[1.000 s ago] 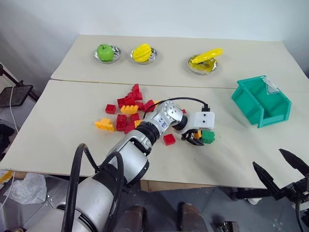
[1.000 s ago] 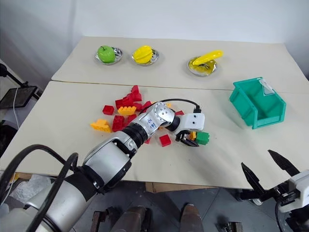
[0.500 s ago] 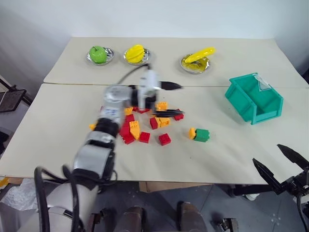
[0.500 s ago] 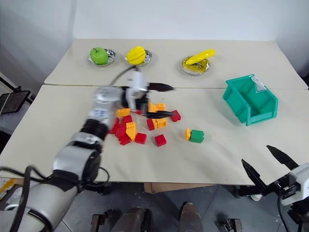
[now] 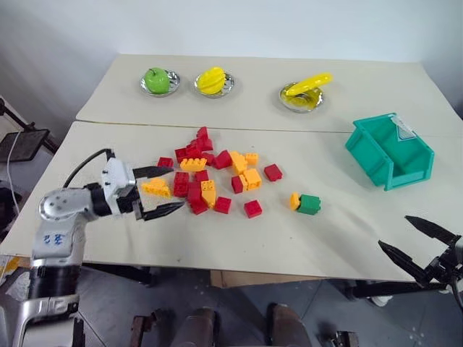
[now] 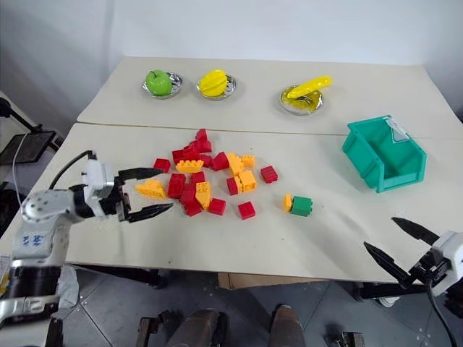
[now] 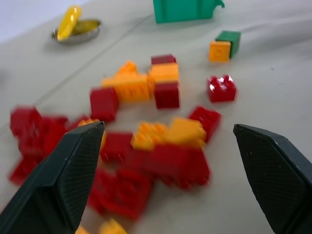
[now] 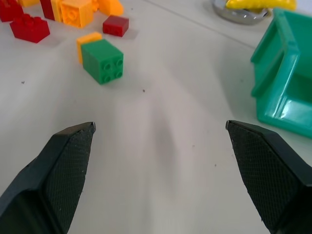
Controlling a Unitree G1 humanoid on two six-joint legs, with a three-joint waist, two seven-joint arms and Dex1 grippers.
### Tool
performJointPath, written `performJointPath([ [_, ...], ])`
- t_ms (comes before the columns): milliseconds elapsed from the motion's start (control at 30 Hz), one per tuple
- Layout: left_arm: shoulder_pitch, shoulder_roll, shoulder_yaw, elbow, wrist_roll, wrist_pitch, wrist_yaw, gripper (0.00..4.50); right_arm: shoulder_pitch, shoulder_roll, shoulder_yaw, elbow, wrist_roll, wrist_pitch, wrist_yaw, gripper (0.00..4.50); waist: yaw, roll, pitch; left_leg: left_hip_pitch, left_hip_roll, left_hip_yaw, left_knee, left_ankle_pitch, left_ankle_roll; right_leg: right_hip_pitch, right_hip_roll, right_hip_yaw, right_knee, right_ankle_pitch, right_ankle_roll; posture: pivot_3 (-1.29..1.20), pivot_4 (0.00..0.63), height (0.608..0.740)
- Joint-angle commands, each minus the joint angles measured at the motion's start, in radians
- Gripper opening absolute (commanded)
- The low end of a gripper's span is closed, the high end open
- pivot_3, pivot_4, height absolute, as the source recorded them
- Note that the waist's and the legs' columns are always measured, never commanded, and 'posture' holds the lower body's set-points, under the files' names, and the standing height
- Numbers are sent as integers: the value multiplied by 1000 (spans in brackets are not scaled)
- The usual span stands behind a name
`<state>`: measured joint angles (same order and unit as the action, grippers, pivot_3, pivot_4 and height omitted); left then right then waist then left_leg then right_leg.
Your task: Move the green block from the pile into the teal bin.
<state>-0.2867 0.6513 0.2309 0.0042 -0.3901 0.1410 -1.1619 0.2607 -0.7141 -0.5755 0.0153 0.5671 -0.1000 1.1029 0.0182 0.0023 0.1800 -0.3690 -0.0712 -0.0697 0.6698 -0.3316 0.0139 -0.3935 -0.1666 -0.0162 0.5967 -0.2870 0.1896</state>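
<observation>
A: Where do we find the grippers?

B: We see the left gripper (image 5: 160, 191) at the left end of the pile (image 5: 211, 173), fingers spread wide and holding nothing, pointing across the red and yellow-orange bricks. The right gripper (image 5: 418, 242) hangs off the counter's (image 5: 108, 159) near right edge — also spread apart, empty.

A: And the green block?

B: We find the green block (image 5: 310, 204) lying on the counter to the right of the pile, apart from it, touching a small orange brick (image 5: 295, 201) on its left side. The teal bin (image 5: 391, 150) sits farther right and back — well apart from the block.

A: Anything beyond?

B: Three metal dishes (image 5: 160, 79) line the far counter.
</observation>
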Motion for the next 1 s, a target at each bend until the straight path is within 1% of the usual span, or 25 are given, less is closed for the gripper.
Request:
performJointPath([
  [33, 30, 22, 22, -125, -67, 55, 27, 4486, -100, -59, 50, -23, 11, 63, 7, 4500, -1, 0, 0, 0, 0, 0, 1, 0, 0, 0, 0, 0, 1, 0, 0, 0, 150, 740],
  [100, 40, 13, 23, -160, -93, 79, 47, 4486, -189, -130, 144, -64, 2, 185, 18, 4500, -3, 1, 0, 0, 1, 0, 3, 0, -1, 0, 0, 0, 0, 0, 0, 0, 150, 740],
  [167, 47, -5, 9, -204, -126, 101, 61, 4486, -342, -197, 268, -57, -51, 280, 26, 4500, -11, 1, 0, 0, 1, 0, 4, 0, -1, -1, 0, 0, 3, 0, -1, 0, 150, 740],
  [233, 56, -18, -9, -236, -147, 109, 63, 4486, -472, -229, 368, -16, -111, 325, 40, 4500, -18, 1, 0, -1, 1, 0, 6, 0, -1, -1, 0, 0, 4, 0, -1, 0, 150, 740],
  [333, 80, -17, -61, -265, -140, 119, 50, 4486, -698, -222, 526, 95, -194, 409, 78, 4500, -23, 1, 0, -1, 2, -1, 5, -1, -2, -1, 1, -1, 4, 0, -2, 0, 150, 740],
  [433, 68, -24, -82, -259, -134, 110, 64, 4486, -797, -206, 610, 180, -248, 405, 135, 4500, -15, 1, 0, -2, 2, -1, 4, -1, -2, -2, 1, -2, 4, -1, -3, 0, 150, 740],
  [567, 55, -27, -114, -261, -133, 108, 61, 4486, -890, -179, 711, 237, -281, 442, 233, 4500, -17, 1, 0, -4, 0, -2, 5, -2, -2, -3, 1, -3, 3, -1, -3, 0, 150, 740],
  [733, 57, -18, -131, -264, -135, 106, 54, 4486, -940, -159, 783, 274, -331, 474, 280, 4500, -20, 1, 0, -4, 0, -2, 4, -2, -2, -3, 1, -4, 3, -1, -3, 0, 150, 740],
  [800, 60, -16, -135, -270, -137, 108, 52, 4486, -941, -143, 791, 281, -348, 466, 274, 4500, -21, 1, 0, -4, 0, -2, 5, -2, -2, -3, 1, -4, 3, -1, -3, 0, 150, 740],
  [900, 60, -16, -141, -274, -134, 107, 51, 4486, -940, -109, 770, 304, -366, 413, 230, 4500, -22, 1, 0, -4, 0, -2, 5, -2, -2, -3, 1, -4, 3, -1, -3, 0, 150, 740],
  [1000, 56, -18, -146, -277, -138, 108, 53, 4500, -913, -114, 754, 286, -348, 396, 265, 3957, -21, 1, 0, -4, 0, -2, 4, -2, -3, -4, 1, -4, 3, -1, -3, 0, 150, 740],
])
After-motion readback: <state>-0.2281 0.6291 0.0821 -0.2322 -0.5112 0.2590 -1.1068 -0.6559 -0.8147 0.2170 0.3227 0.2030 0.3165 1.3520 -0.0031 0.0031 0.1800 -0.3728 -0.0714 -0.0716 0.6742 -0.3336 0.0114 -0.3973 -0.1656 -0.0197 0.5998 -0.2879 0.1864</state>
